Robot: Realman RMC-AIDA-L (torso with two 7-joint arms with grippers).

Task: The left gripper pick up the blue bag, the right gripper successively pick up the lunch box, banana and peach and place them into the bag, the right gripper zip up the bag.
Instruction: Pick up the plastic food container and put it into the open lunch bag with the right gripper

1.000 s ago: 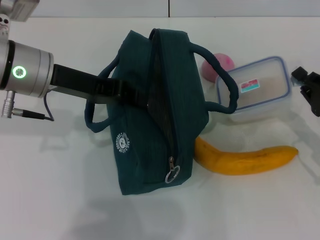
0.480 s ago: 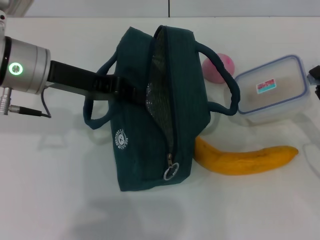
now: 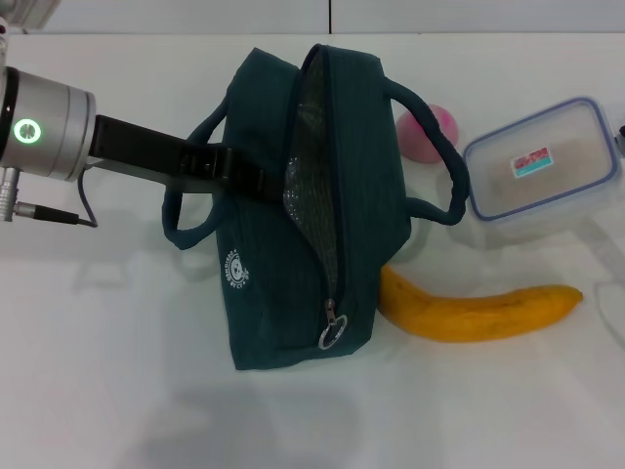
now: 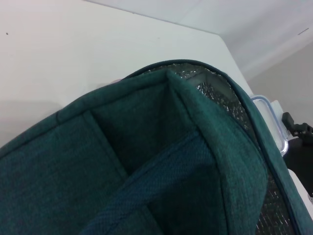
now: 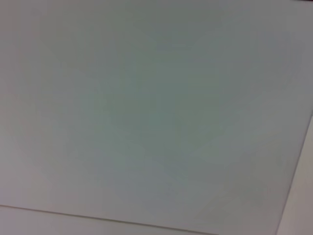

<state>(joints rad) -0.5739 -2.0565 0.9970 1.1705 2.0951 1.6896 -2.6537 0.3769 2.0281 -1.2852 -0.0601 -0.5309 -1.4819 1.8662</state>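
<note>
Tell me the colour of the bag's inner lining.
Silver foil lining, clearest in the head view.

My left arm's wrist (image 3: 44, 135) is a chunky brushed-silver cylinder with a glowing green ring light on its side. Just under that light, a little metal plug sticks out and a thin dark cable (image 3: 86, 207) loops off it. Past the silver section, away from the light, it turns into a flat matte-black body that steps down into the left pincer (image 3: 256, 183). On the right arm I only get a sliver of black hardware (image 4: 299, 131) showing in the left wrist cam.
</note>
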